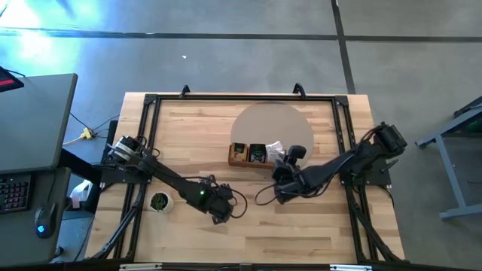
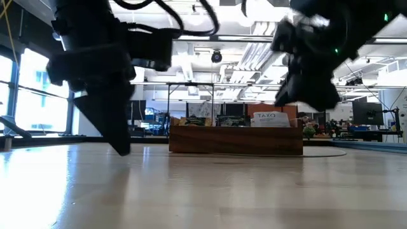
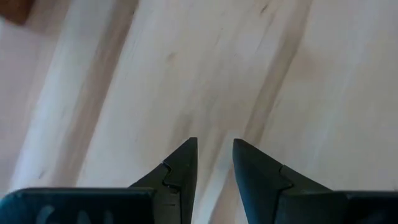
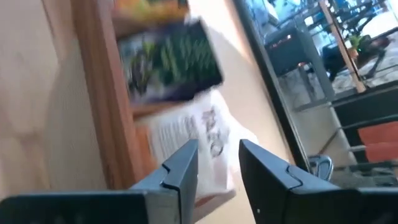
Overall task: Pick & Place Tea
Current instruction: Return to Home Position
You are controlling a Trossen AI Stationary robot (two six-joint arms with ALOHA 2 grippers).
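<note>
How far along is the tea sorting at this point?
It looks nearly finished. Done: packets sit in the tray, white ones in its right section, and I see none loose on the table. In hand: nothing. The left tool is over bare wood and the right tool is by the tray, both slightly open and empty. Left: probably only retracting both tools.

Bare tabletop along the front, wooden tray mid-table, cup near the left edge.

We are looking past the left gripper; its two dark fingers are hanging slightly apart above the pale wooden bench.
</note>
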